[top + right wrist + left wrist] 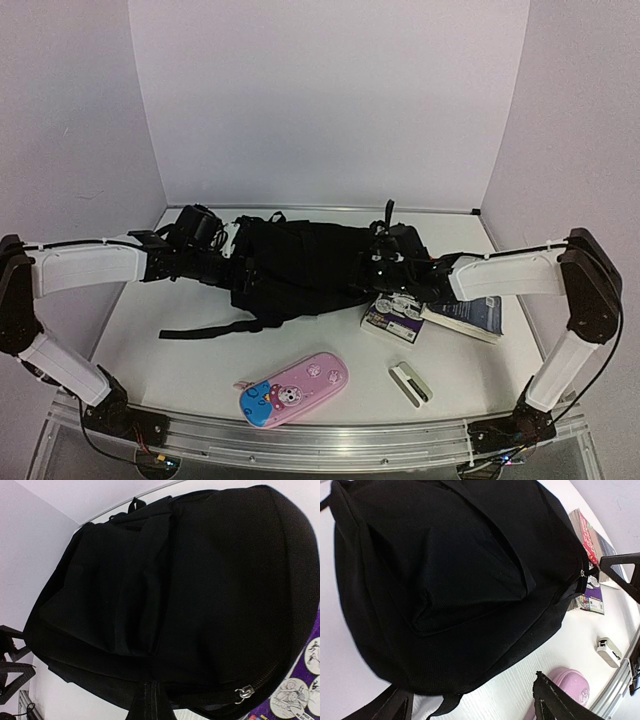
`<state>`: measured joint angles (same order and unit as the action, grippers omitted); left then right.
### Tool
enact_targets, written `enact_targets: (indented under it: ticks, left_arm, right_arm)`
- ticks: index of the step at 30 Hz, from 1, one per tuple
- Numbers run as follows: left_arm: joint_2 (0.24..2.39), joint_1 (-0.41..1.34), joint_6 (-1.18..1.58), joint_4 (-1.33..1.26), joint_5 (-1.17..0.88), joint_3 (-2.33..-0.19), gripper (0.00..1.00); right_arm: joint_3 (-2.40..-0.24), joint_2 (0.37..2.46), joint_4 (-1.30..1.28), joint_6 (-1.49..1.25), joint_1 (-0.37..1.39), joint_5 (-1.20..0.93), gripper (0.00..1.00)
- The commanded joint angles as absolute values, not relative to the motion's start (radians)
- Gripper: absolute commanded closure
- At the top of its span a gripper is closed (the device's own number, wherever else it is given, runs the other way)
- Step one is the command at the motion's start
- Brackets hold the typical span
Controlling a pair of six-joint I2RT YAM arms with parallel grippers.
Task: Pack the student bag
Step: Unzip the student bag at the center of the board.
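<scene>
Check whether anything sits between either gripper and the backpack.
Nothing visible does. The left gripper and right gripper are both at the black backpack, one at each side. The books and pink pencil case lie nearer the front, outside those gaps.

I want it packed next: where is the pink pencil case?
In the top view, the pink pencil case lies low and central, in front of the black backpack, with a small white object to its right.

I count on the table: bag [300,265], 1; pencil case [293,388], 1; books [392,322], 2; small white gadget [410,382], 1.
</scene>
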<state>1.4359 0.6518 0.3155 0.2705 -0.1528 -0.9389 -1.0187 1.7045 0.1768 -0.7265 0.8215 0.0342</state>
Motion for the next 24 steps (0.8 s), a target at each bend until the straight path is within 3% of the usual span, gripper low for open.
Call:
enact_targets:
  ticks: [1, 7, 11, 16, 24]
  left_arm:
    - [1.300, 0.653, 0.286, 0.318, -0.013, -0.942, 0.18]
    - [1.113, 0.653, 0.317, 0.507, 0.302, -0.963, 0.14]
    - [1.127, 0.654, 0.215, 0.381, 0.105, -0.947, 0.16]
    - [1.360, 0.699, 0.099, 0.137, -0.214, -0.984, 0.17]
    - [1.778, 0.833, -0.055, 0.010, -0.345, -1.232, 0.15]
  right_arm:
    - [-1.038, 1.634, 0.091, -0.701, 0.827, 0.167, 1.00]
    - [-1.046, 1.602, 0.078, -0.637, 0.828, 0.091, 1.00]
    - [-1.043, 1.601, 0.080, -0.638, 0.828, 0.061, 1.00]
    - [-1.031, 1.591, 0.078, -0.658, 0.827, 0.085, 1.00]
    - [-1.023, 1.568, 0.069, -0.681, 0.827, 0.162, 1.00]
